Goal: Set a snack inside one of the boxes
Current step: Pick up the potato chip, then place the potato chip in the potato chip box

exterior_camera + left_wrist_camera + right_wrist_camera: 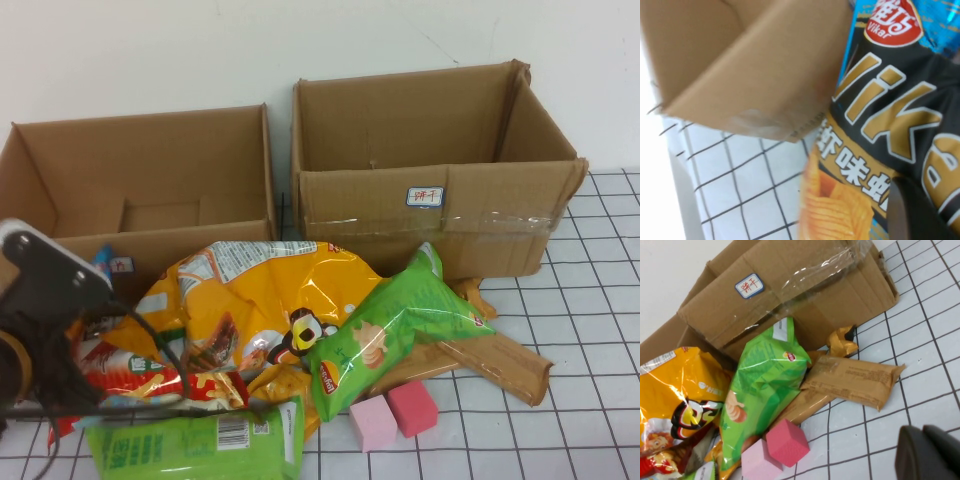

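So your left gripper (920, 215) sits over the chip bag (890, 125) at 9 o'clock, grip unclear; right gripper (930, 452) is off to the right. It's light, crinkly, slippery — pinch the sealed edge.

Left arm (45, 285): black body, white wrist plate, black cables, tan tape band.

Left arm: raised at the left; left gripper (920, 210), one dark finger visible, apparently over a bag. Right gripper (930, 452): dark fingertips only, raised.
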